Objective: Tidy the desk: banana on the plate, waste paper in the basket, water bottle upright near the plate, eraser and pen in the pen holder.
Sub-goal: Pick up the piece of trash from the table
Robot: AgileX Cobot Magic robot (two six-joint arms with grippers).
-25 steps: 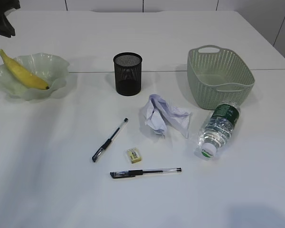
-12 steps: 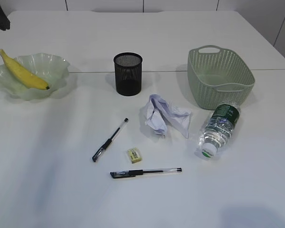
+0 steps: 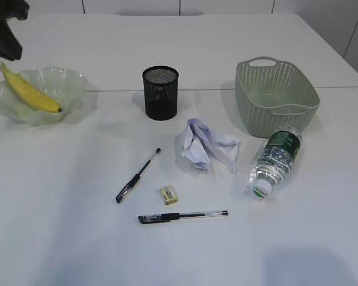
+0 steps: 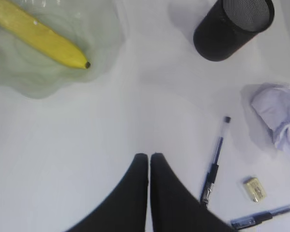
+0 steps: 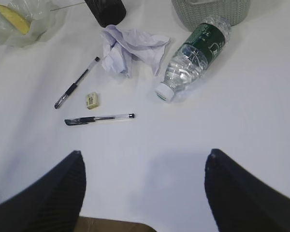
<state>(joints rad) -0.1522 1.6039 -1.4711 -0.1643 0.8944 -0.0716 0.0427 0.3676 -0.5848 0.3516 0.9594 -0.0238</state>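
A yellow banana [image 3: 27,90] lies in the pale green plate [image 3: 68,80] at the far left. The crumpled waste paper [image 3: 206,146] lies mid-table before the green basket [image 3: 275,95]. The water bottle [image 3: 274,162] lies on its side. Two pens [image 3: 138,174] [image 3: 182,216] and a small eraser [image 3: 168,195] lie in front of the black mesh pen holder [image 3: 161,92]. My left gripper [image 4: 149,157] is shut and empty, above bare table near the plate [image 4: 34,82]. My right gripper [image 5: 144,157] is open and empty over the table's near edge, short of the bottle [image 5: 192,54].
The white table [image 3: 71,238] has a seam running across behind the pen holder. A dark part of the left arm [image 3: 6,27] shows at the top left corner above the plate. The table's front edge [image 5: 111,227] shows in the right wrist view.
The dark left arm at the top left corner has shifted and now shows larger above the plate. The objects on the table have not moved.
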